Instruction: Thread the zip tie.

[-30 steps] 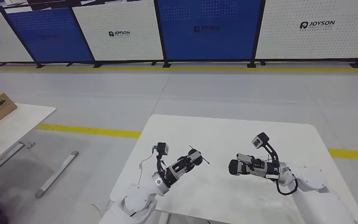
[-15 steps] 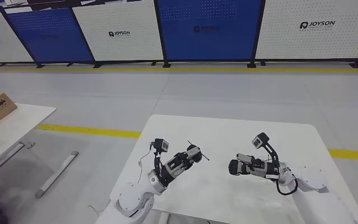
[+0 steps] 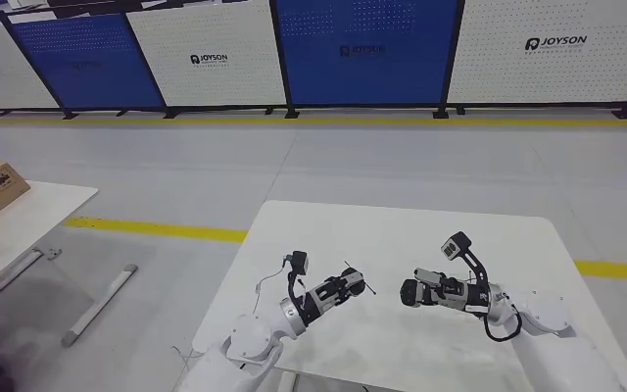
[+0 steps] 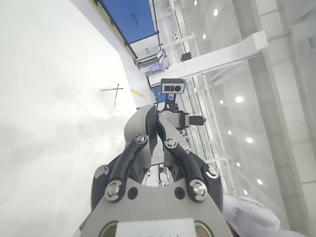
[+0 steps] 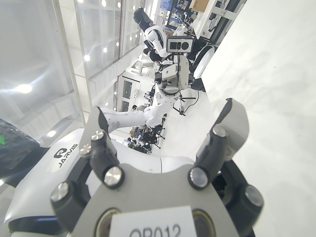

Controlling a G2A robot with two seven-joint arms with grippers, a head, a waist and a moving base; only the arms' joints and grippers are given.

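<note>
Your left hand (image 3: 355, 282) hangs over the near half of the surface (image 3: 392, 225). Its fingers are pressed together on a thin black zip tie (image 3: 369, 287), which sticks out on both sides of the fingertips. Your right hand (image 3: 406, 292) faces it from near by, not touching the zip tie, with its fingers spread wide. Farther off, close to an edge of the surface, two more thin black ties (image 4: 115, 92) lie crossed on each other.
</note>
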